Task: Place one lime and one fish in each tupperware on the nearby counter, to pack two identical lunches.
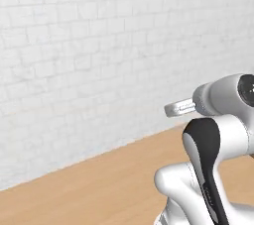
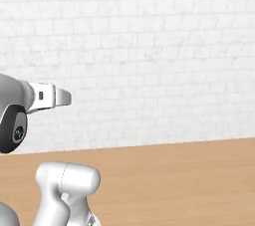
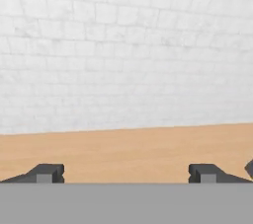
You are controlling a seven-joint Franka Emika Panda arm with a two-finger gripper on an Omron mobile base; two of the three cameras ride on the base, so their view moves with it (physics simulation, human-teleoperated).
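Wide-spread claw (image 3: pixel 126 172), wood-grain floor (image 3: pixel 128 149)

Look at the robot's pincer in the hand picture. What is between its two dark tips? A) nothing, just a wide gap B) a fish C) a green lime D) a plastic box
A: in the hand view the pincer stands open, its two dark fingertips far apart with no object between them, and beyond lie the light wood floor and the white brick wall.
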